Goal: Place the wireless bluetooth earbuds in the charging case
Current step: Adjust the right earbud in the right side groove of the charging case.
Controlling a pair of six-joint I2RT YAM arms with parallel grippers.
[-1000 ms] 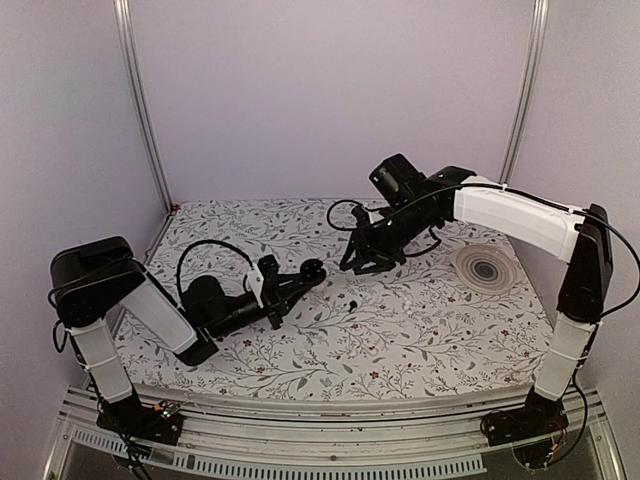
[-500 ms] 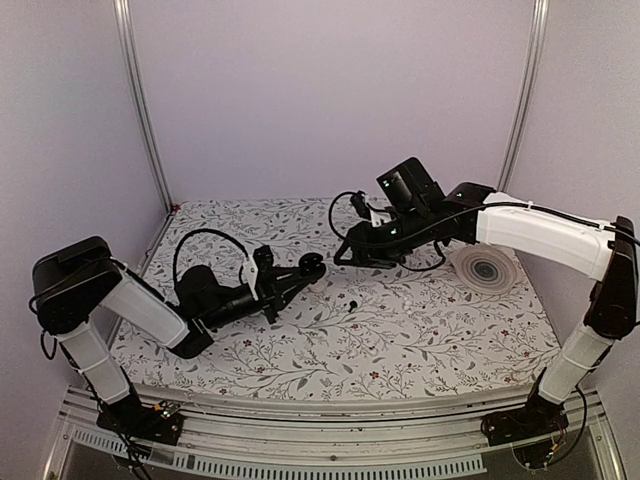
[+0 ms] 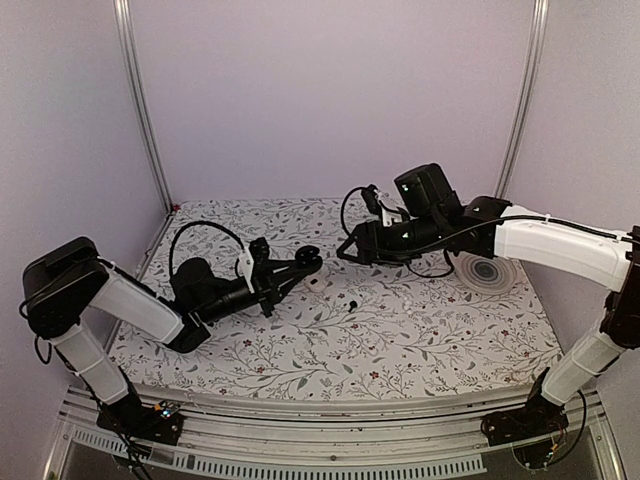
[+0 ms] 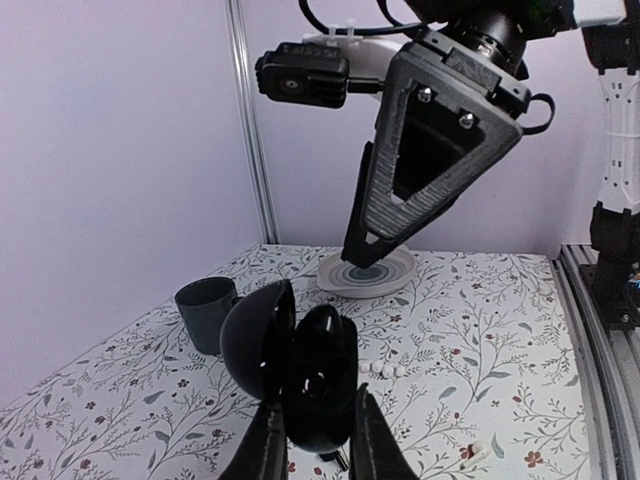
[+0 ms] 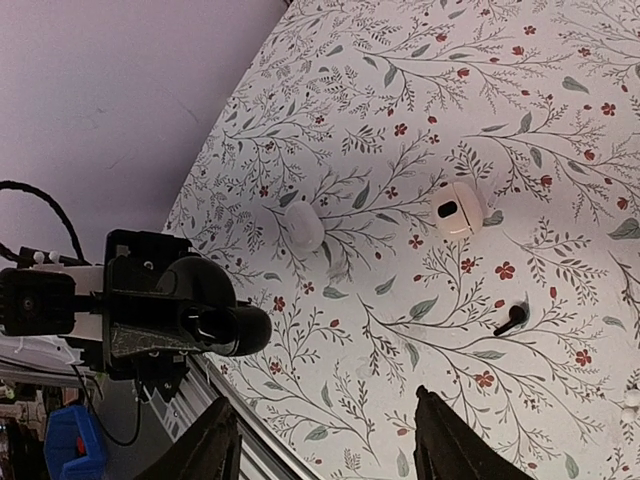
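Observation:
My left gripper [image 3: 300, 266] is shut on the open black charging case [image 4: 318, 385] and holds it above the table, its lid [image 4: 255, 340] swung to the left. I cannot tell what lies inside the case. One black earbud [image 5: 512, 318] lies on the floral table and also shows in the top view [image 3: 352, 303]. The other earbud is not visible. My right gripper [image 5: 325, 445] is open and empty. It hovers just right of the case in the top view [image 3: 346, 252]. The held case also shows in the right wrist view [image 5: 222, 328].
A white open case with a dark spot [image 5: 455, 210] and a white oval pebble [image 5: 305, 227] lie on the table. A grey mug [image 4: 205, 312], a ringed plate [image 4: 365, 272], small white beads [image 4: 385, 370] and a white earbud [image 4: 480, 450] are there too.
My right arm has risen slightly, and its gripper has turned near the case. My left gripper has lifted the case slightly further back.

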